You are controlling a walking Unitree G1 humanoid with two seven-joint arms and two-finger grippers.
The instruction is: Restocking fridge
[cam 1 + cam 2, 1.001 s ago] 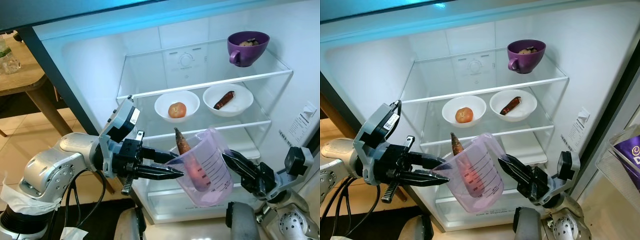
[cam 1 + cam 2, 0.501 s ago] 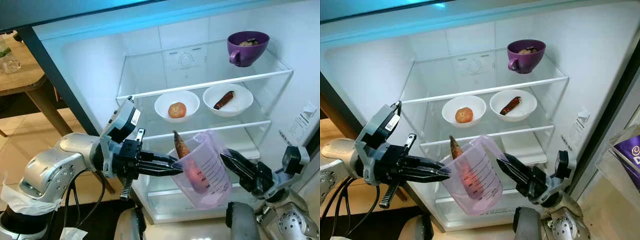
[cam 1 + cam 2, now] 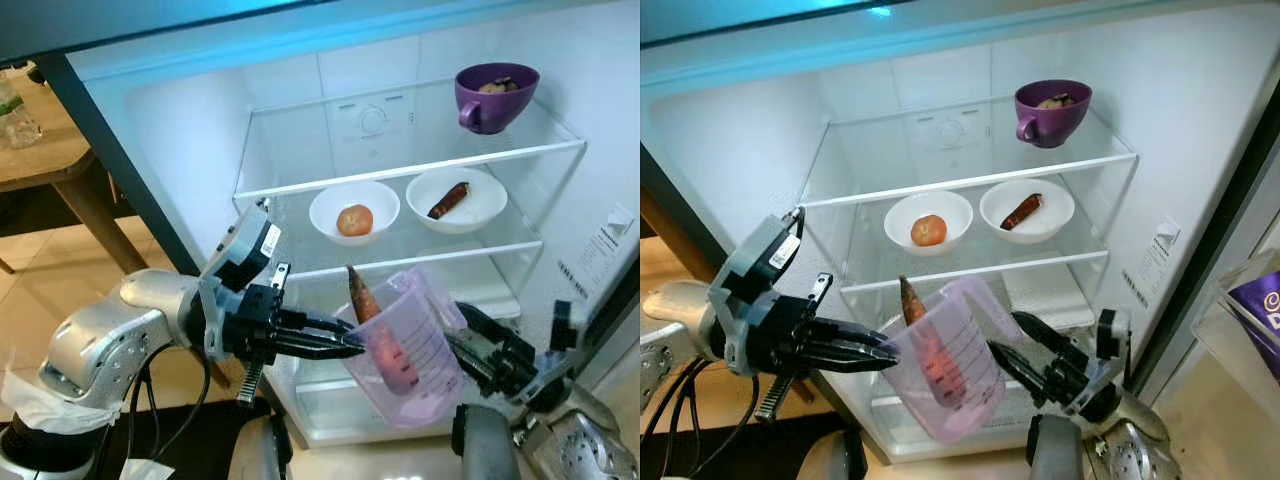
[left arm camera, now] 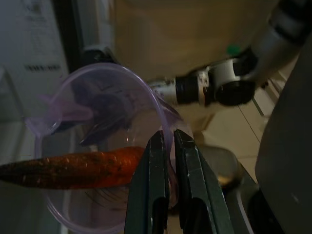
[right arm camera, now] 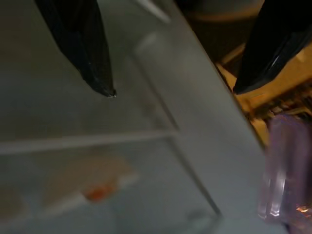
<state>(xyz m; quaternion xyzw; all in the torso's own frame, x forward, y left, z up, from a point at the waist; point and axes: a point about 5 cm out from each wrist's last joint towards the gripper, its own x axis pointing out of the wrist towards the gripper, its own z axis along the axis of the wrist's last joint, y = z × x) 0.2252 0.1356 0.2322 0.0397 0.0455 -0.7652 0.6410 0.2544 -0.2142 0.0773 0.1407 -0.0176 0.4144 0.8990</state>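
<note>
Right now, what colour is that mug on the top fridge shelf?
Purple. The mug shows best in the right eye view.

2 white bowls [image 3: 354, 210] [image 3: 456, 200], 1 purple mug [image 3: 495, 96], 1 measuring jug [image 3: 405, 345], 1 carrot [image 3: 364, 296].

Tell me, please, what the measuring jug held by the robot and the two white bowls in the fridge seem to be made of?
The measuring jug looks like thin clear plastic with a lilac tint: the carrot shows through its wall, and printed scale marks run down it. The two white bowls look like glazed ceramic, smooth and opaque, though melamine cannot be ruled out.
</note>
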